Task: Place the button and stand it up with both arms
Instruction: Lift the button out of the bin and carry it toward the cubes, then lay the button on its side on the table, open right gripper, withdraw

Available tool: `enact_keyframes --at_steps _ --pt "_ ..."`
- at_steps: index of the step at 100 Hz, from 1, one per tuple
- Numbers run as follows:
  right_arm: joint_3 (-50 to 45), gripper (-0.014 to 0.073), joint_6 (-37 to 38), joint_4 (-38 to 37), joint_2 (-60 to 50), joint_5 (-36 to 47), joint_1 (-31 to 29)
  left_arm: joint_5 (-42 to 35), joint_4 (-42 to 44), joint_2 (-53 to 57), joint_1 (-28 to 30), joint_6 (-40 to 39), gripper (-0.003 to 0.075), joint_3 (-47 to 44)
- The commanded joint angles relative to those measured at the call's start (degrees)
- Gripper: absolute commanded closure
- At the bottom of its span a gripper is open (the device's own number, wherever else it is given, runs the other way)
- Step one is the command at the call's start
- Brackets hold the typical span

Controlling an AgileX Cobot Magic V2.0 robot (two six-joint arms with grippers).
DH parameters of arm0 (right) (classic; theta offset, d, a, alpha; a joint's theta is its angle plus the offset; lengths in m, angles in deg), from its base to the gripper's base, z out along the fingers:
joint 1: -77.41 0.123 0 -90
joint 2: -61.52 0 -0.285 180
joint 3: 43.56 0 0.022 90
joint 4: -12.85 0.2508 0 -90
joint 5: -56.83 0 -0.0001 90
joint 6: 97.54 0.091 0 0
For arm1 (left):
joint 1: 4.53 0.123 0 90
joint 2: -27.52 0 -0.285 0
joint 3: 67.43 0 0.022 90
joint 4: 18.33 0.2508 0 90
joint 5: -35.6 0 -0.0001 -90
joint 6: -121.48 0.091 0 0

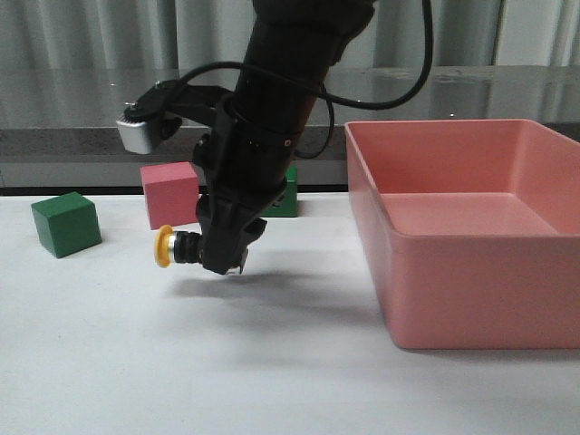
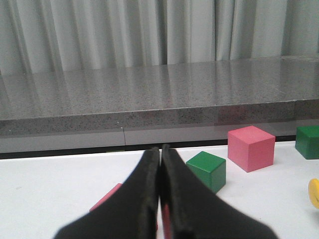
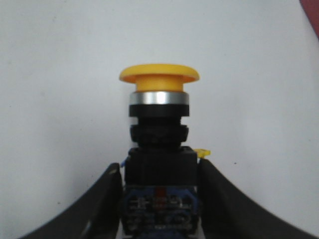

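Observation:
The button (image 1: 181, 246) has a yellow cap, silver collar, black body and blue-grey base. In the front view it lies sideways, cap pointing left, held just above the white table. My right gripper (image 1: 231, 263) is shut on its body. The right wrist view shows the button (image 3: 159, 124) between the fingers (image 3: 224, 199), gripper (image 3: 160, 169) closed on its black body and base. My left gripper (image 2: 160, 149) is shut and empty, well above the table. It is out of the front view. The yellow cap's edge (image 2: 315, 193) shows in the left wrist view.
A large pink bin (image 1: 471, 290) stands at the right. A green cube (image 1: 65, 224), a pink cube (image 1: 172, 193) and a second green cube (image 1: 288, 195) sit behind the button. A pink flat thing (image 2: 107, 199) lies under the left fingers.

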Motion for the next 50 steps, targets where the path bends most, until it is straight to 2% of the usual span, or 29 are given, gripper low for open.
enact_keyframes --at_steps 1,18,25,32,50 --pt "2.45 0.0425 -0.68 0.80 -2.37 2.20 0.04 -4.59 -0.59 1.79 -0.03 -0.70 0.0740 -2.53" --pt "2.45 0.0151 -0.68 0.88 -2.03 2.20 0.04 -4.59 -0.59 1.79 -0.03 -0.70 0.0740 -2.53" --pt "2.50 0.0073 -0.68 0.88 -2.03 2.07 0.04 -4.59 -0.59 1.79 -0.03 -0.70 0.0740 -2.53" --pt "2.62 0.0042 -0.68 0.88 -2.17 1.45 0.04 -4.59 -0.59 1.79 -0.03 -0.70 0.0740 -2.53" --pt "5.09 0.0048 0.47 0.78 -4.22 -4.64 0.04 -4.59 -0.59 1.79 -0.03 -0.70 0.0740 -2.53"
